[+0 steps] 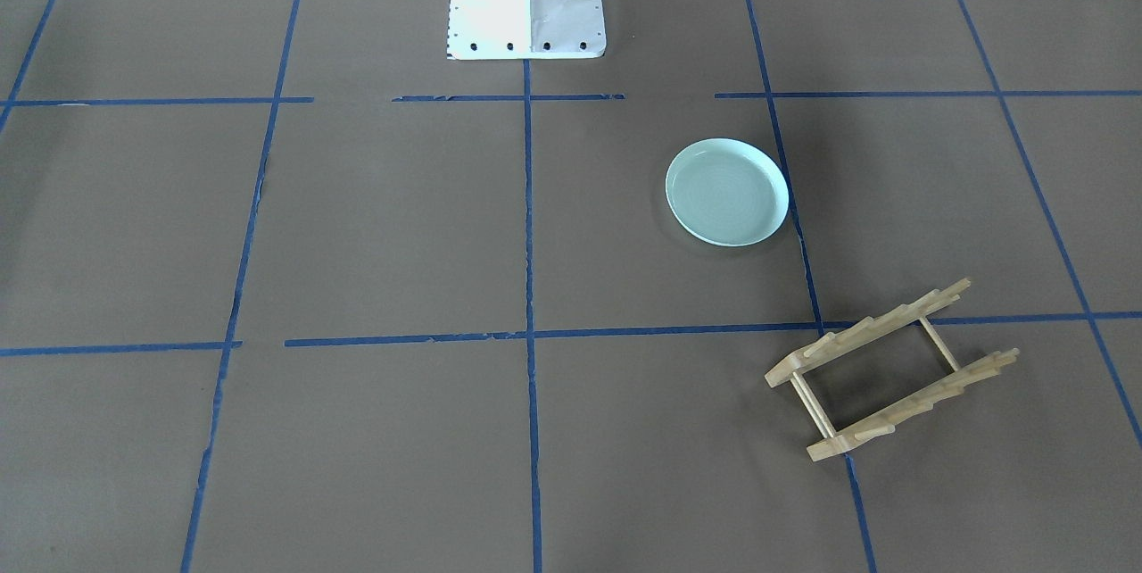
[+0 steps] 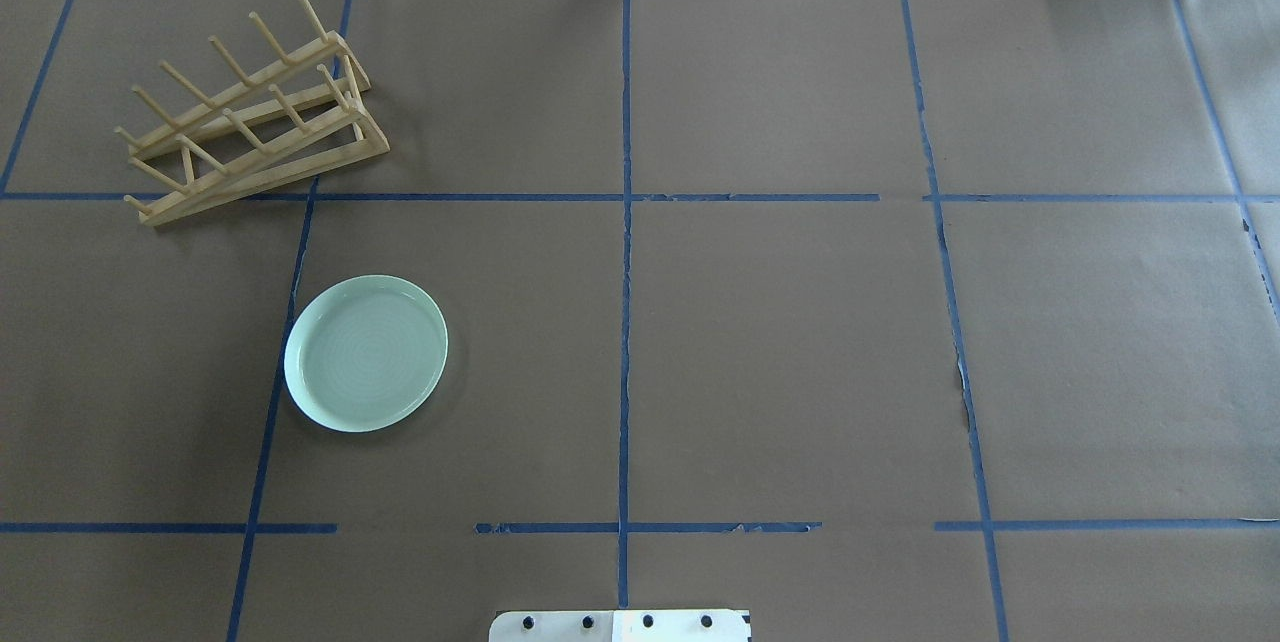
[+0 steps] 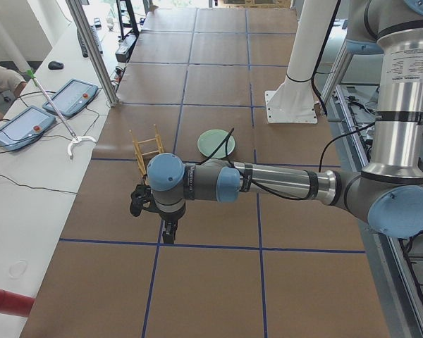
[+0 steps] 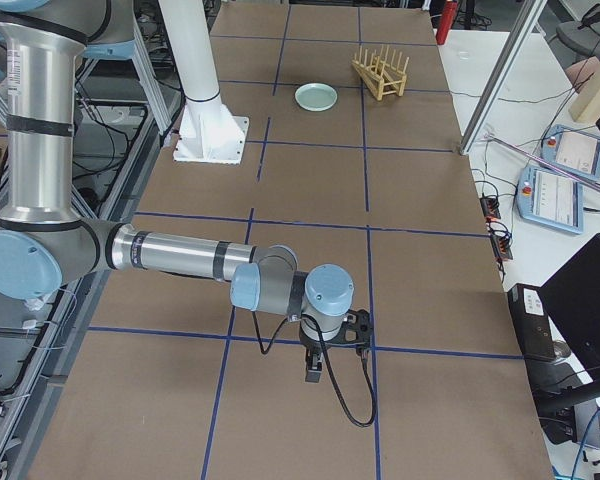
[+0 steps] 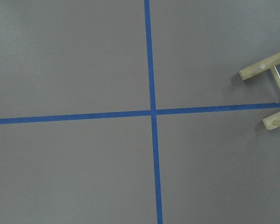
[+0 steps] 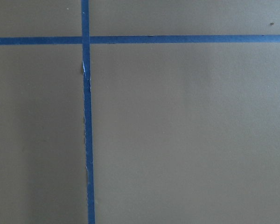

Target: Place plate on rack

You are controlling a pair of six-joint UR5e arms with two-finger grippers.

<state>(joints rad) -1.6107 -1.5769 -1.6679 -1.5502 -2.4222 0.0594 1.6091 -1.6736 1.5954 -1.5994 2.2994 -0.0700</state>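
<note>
brown table [image 1: 401, 225]; plate [image 1: 727, 192] flat near rack [image 1: 870, 332]

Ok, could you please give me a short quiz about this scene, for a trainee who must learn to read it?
1. True or false: the plate lies flat on the table, apart from the rack.
2. Which stands farther from the robot's base? A) the plate B) the rack C) both equally far
3. Fill in: the plate and the rack are both on the robot's ____ side of the table.
Key: 1 true; 2 B; 3 left.
</note>
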